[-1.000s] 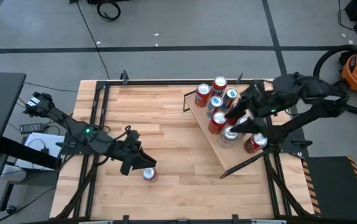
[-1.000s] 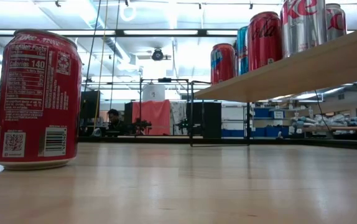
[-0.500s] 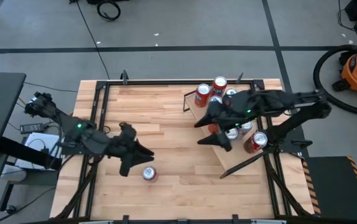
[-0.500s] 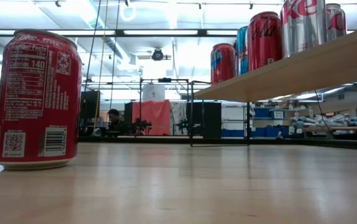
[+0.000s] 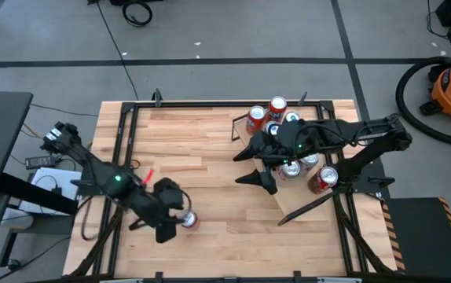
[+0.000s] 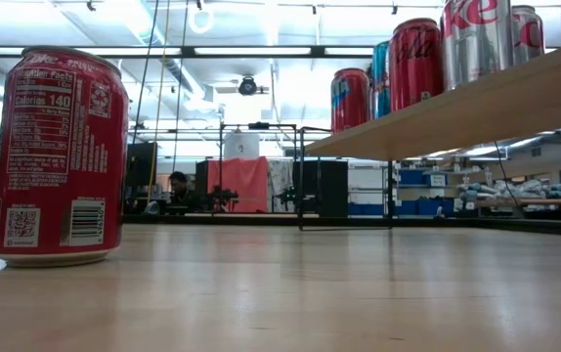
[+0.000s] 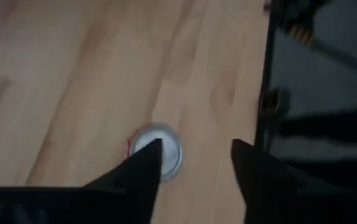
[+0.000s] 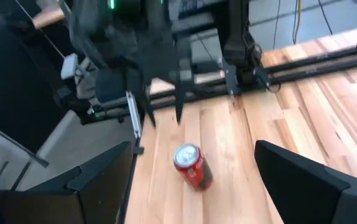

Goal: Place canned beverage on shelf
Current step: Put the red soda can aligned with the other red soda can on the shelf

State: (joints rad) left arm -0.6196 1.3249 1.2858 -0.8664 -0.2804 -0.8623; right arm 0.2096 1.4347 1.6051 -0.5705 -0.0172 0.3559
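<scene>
Left wrist view shows the left gripper [image 7: 194, 165] hanging over the red can [image 7: 157, 154], fingers parted, holding nothing. That can stands upright near the tabletop's [image 5: 210, 149] front edge, well apart from the shelf [image 5: 288, 200]. I'd centre both fingers round it before squeezing. Right gripper [image 5: 255, 167] waits wide open, empty.

The red can [image 6: 58, 156] standing on the tabletop [image 6: 310, 293] has white words on its side. You can read "Nutrition Facts" at the top, then "Calories 140" just under it. Lower down on the same can sit a little square code and a barcode (too small to read).

Up on the shelf [image 6: 476, 103], well away from that can, a red can [image 6: 415, 61] says "Coca-Cola" in curly black letters. The silver can [image 6: 478, 39] next to it shows the red letters "ke".
</scene>
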